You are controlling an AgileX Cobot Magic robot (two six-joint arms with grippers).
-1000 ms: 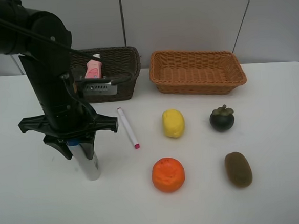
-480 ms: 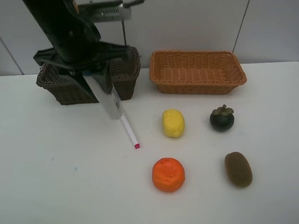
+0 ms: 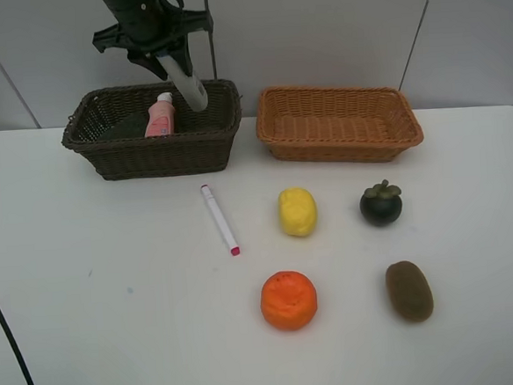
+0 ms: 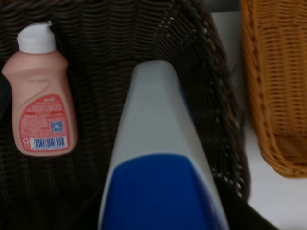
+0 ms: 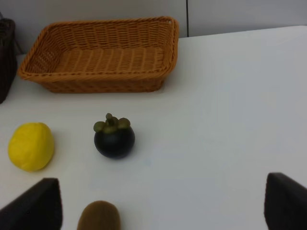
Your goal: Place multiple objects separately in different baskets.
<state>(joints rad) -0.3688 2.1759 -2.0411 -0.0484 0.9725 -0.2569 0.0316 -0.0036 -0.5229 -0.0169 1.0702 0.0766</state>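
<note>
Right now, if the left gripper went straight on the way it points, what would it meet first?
Probably the floor of the dark basket, near its end wall; the white tube the left gripper holds would touch first. The pink bottle lies off that line.

**Work surface and backdrop**
A matte white tabletop [image 3: 91,345] with rounded rear corners fills the lower part of the exterior high view. Behind it stands a light grey panelled wall [image 3: 316,30], divided by one dark vertical seam [image 3: 212,62] and by slanted seams [image 3: 421,27] toward either side. Lighting is even and diffuse, and shadows are soft and short.
</note>
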